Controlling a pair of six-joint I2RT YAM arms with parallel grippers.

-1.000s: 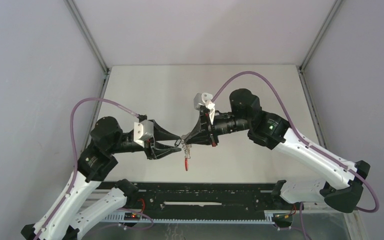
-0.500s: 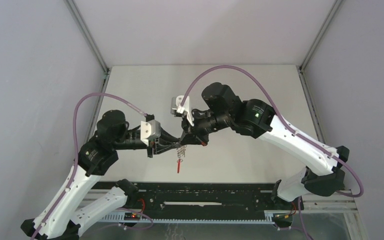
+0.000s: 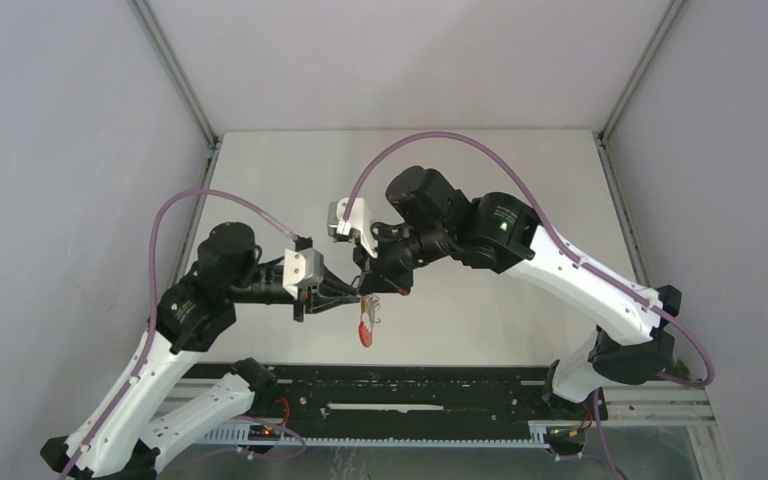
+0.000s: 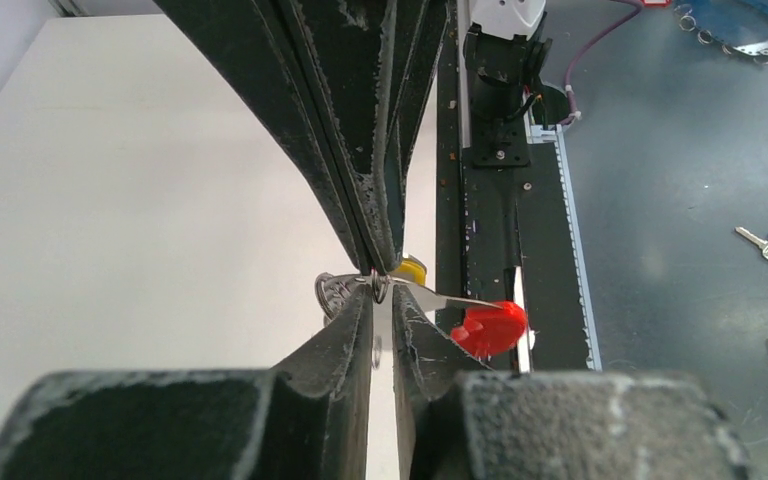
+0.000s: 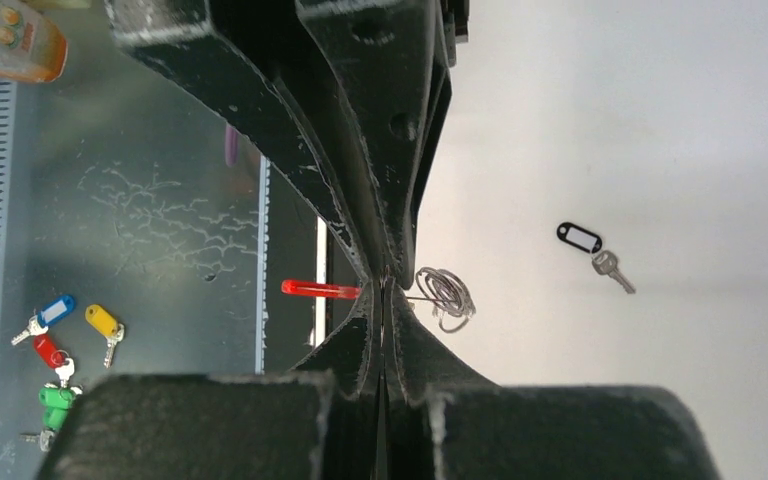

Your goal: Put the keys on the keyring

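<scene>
Beside keyring (image 3: pixel 365 326), right arm (image 3: pixel 560 270) farther left

grey walls (image 3: pixel 60 150) | off-white table (image 3: pixel 520 170) | black rail (image 3: pixel 410 385) at near edge

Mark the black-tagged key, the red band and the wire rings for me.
black-tagged key (image 5: pixel 582 237), right wrist view, on its tag.
red band (image 4: pixel 490 325), left wrist view, on its red face.
wire rings (image 5: pixel 445 292), right wrist view, on the bunched loops.
</scene>
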